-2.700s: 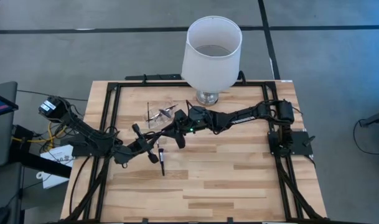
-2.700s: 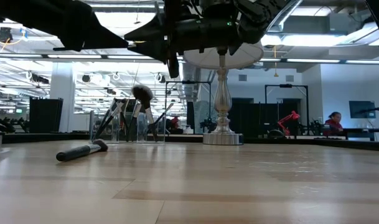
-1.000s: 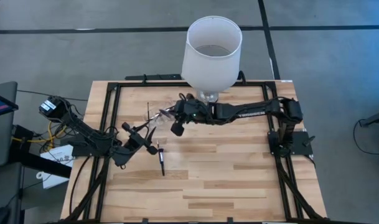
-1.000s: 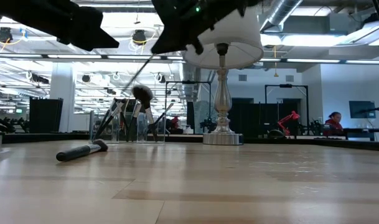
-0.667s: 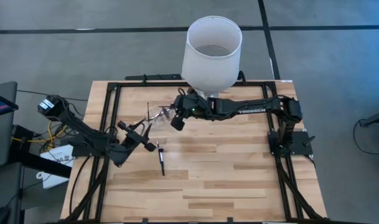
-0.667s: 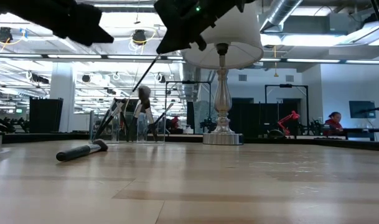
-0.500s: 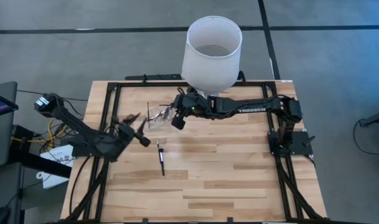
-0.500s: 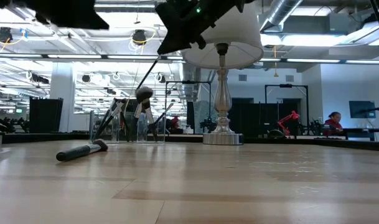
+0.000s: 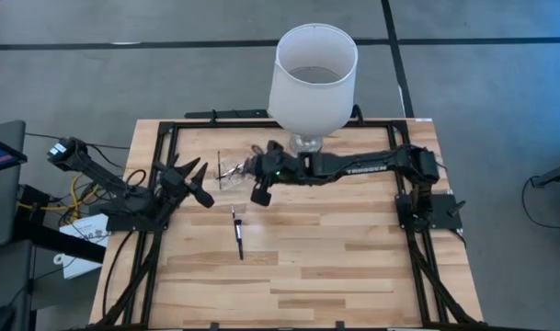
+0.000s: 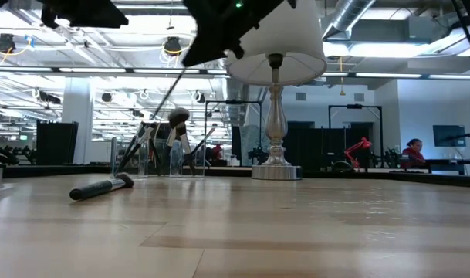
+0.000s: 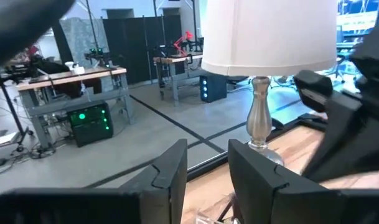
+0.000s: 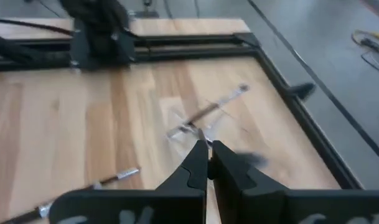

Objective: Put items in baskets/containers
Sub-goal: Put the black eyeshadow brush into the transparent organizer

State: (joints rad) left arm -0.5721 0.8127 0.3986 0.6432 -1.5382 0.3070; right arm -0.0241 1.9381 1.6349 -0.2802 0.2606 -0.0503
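Note:
A clear container (image 9: 230, 171) stands toward the table's far left with several makeup brushes leaning in it, their heads above its rim (image 10: 162, 154). One dark-handled brush (image 9: 237, 232) lies flat on the wood nearer the front (image 10: 101, 187). My right gripper (image 9: 251, 166) hovers above the container, shut on a thin brush (image 10: 170, 91). My left gripper (image 9: 202, 183) is raised to the left of the container, open with nothing between its fingers (image 11: 208, 149). My right gripper pinches a thin brush's upper end (image 12: 200, 138) between its two fingertips, coming from above and from the table's right. The brush is lifted and slants down from the fingers (image 10: 187, 68) toward the container; I cannot tell whether its lower end touches anything.
A large white lampshade (image 9: 312, 69) on a glass base (image 10: 275, 171) stands at the far edge, just right of the container. A black frame rail (image 9: 165, 156) borders the table. A person (image 10: 413, 151) sits far off in the room behind.
My left gripper has pulled back toward the table's left and far edges and risen, away from the brush lying on the wood. My right gripper has moved back toward the far edge to over the container and turned, its brush now slanting down. The lying brush has not moved.

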